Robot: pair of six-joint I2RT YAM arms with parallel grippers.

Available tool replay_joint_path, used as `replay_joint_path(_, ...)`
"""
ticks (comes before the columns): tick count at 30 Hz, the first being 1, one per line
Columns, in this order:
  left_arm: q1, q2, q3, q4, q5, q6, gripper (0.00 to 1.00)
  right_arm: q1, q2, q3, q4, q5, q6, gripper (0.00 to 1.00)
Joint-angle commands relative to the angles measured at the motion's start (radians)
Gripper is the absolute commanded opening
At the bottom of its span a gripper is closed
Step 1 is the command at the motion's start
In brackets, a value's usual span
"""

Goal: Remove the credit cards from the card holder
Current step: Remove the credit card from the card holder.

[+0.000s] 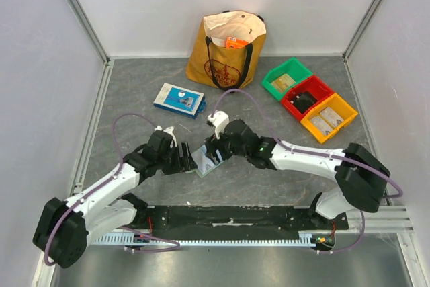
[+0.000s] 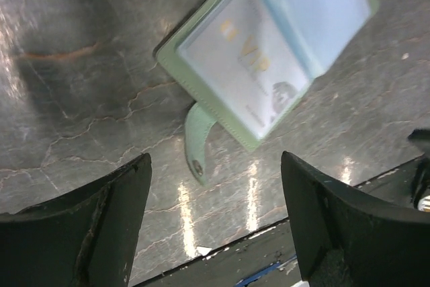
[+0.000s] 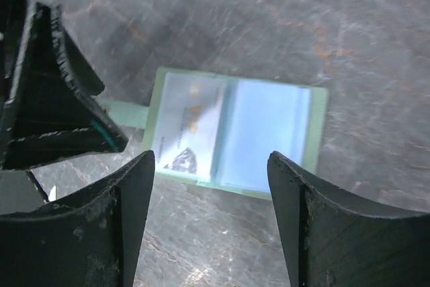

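The pale green card holder (image 1: 205, 160) lies open flat on the grey table between my two grippers. In the left wrist view the card holder (image 2: 269, 52) shows a card with gold "VIP" lettering (image 2: 242, 72) inside a clear bluish pocket, and its strap (image 2: 198, 142) points toward my fingers. The right wrist view shows the card holder (image 3: 235, 132) with the same card (image 3: 191, 122) on its left page. My left gripper (image 2: 215, 166) is open and empty, just short of the strap. My right gripper (image 3: 211, 166) is open and empty, above the holder.
A blue-and-white flat box (image 1: 179, 99) lies behind the left gripper. A brown tote bag (image 1: 227, 48) stands at the back wall. Green (image 1: 287, 78), red (image 1: 307, 96) and yellow (image 1: 329, 117) bins sit at the back right. A black rail (image 1: 228, 216) runs along the near edge.
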Motion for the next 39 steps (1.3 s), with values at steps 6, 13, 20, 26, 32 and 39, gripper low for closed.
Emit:
replay_joint_path(6, -0.030, 0.064, -0.073, 0.150, -0.035, -0.081, 0.67, 0.161, 0.172, 0.058, 0.053, 0.097, -0.076, 0.72)
replay_joint_path(13, -0.032, 0.082, -0.119, 0.187, -0.022, -0.095, 0.46, 0.233, 0.255, 0.108, 0.028, 0.166, -0.099, 0.72)
replay_joint_path(20, -0.033, 0.088, -0.136, 0.193, -0.026, -0.096, 0.16, 0.253, 0.307, 0.134, 0.010, 0.235, -0.110, 0.71)
replay_joint_path(26, -0.032, 0.092, -0.139, 0.194, -0.023, -0.093, 0.02, 0.254, 0.333, 0.137, 0.004, 0.256, -0.114, 0.64)
replay_joint_path(32, -0.032, 0.095, -0.139, 0.194, -0.017, -0.086, 0.02, 0.256, 0.330, 0.137, -0.006, 0.305, -0.125, 0.53)
replay_joint_path(39, -0.032, 0.095, -0.140, 0.193, -0.005, -0.078, 0.02, 0.254, 0.281, 0.144, -0.027, 0.352, -0.125, 0.26)
